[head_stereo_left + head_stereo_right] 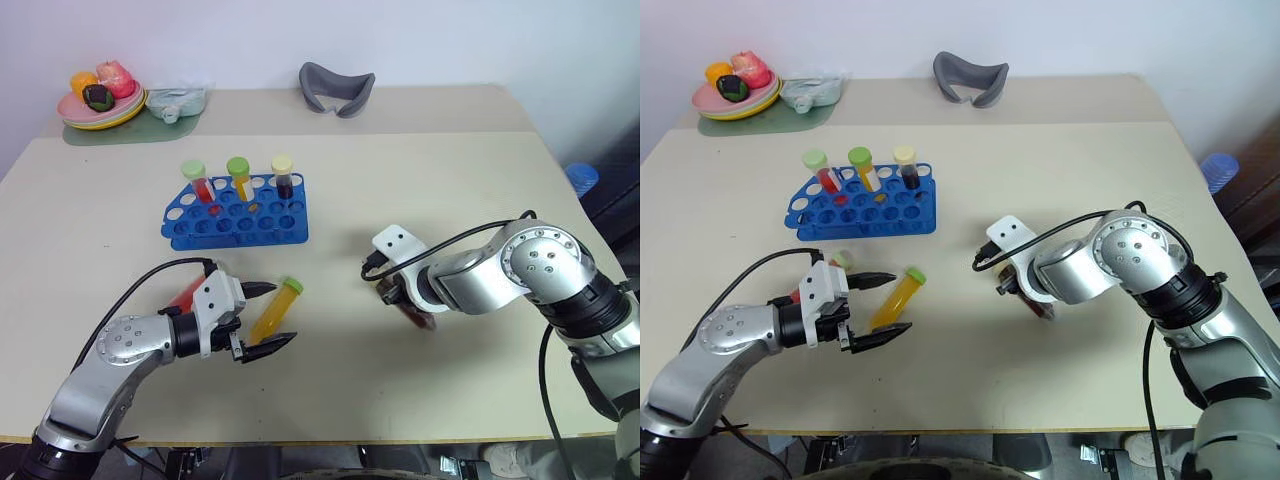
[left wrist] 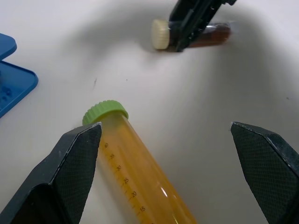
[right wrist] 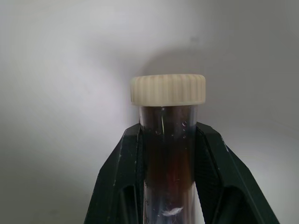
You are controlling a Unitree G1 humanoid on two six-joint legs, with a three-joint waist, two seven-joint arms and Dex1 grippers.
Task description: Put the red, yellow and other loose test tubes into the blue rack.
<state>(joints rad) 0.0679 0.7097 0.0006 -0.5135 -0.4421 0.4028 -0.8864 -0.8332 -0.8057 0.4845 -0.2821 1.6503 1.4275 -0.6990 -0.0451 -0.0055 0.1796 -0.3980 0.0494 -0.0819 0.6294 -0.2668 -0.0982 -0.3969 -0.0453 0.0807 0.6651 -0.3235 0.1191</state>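
A: Right gripper (image 3: pixel 163 154)?
B: Fingers clamped on a dark brown tube (image 3: pixel 166 158) just below its cream cap (image 3: pixel 168 89). The arm reaches in from 4 o'clock, wrist bent steeply down toward the table (image 1: pixel 450 200).

A: Left gripper (image 1: pixel 262 316)?
B: Jaws spread to full width, holding nothing. The forearm comes in low from 7 o'clock, nearly level, pointing toward 3 o'clock. A yellow tube (image 1: pixel 274 312) with a green cap (image 1: pixel 291 285) lies on the table between the fingers (image 2: pixel 70 158), close against one of them, cap toward 1 o'clock. Whether that finger touches it, I cannot tell.

A: Other loose tubes?
B: A red tube (image 1: pixel 186 292) lies behind the left wrist, partly hidden.

A: The blue rack (image 1: pixel 237 212)?
B: At 11 o'clock from table centre, well apart from both grippers. Three tubes stand in its far row: red, yellow and dark contents, left to right.
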